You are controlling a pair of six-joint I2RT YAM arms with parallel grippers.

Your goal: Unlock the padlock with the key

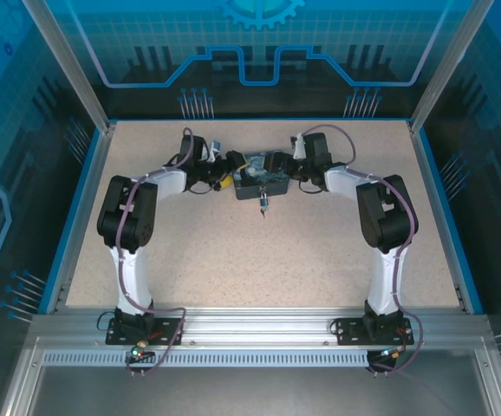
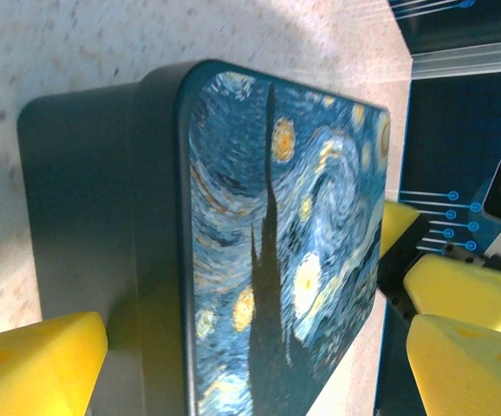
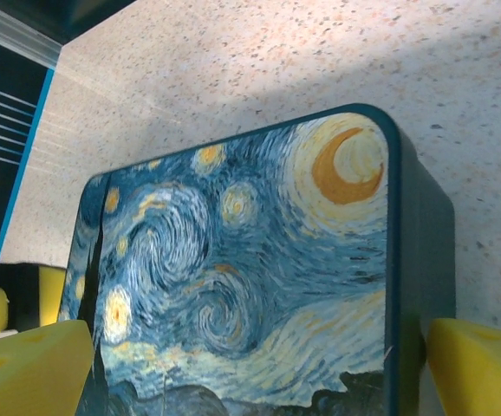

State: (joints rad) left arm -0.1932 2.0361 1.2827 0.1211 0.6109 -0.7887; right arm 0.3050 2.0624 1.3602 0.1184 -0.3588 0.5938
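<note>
A dark-blue tin box (image 1: 257, 176) with a swirly painted lid (image 2: 276, 234) sits at the far middle of the table. The tiny padlock (image 1: 263, 205) hangs at its near side, lying on the table. The key is just visible at the padlock. My left gripper (image 1: 231, 178) reaches in from the left. Its yellow fingers (image 2: 34, 364) stand wide apart on either side of the box, and the gripper (image 2: 250, 373) is open. My right gripper (image 1: 288, 173) comes from the right and is open (image 3: 255, 373). Its fingers (image 3: 480, 368) straddle the lid (image 3: 250, 260) close by the box walls.
The speckled tabletop (image 1: 259, 260) stretches toward the arm bases. A blue rim and glass walls (image 1: 441, 199) close in the table. In the left wrist view, the other gripper's yellow finger (image 2: 463, 290) sits just past the box's far edge.
</note>
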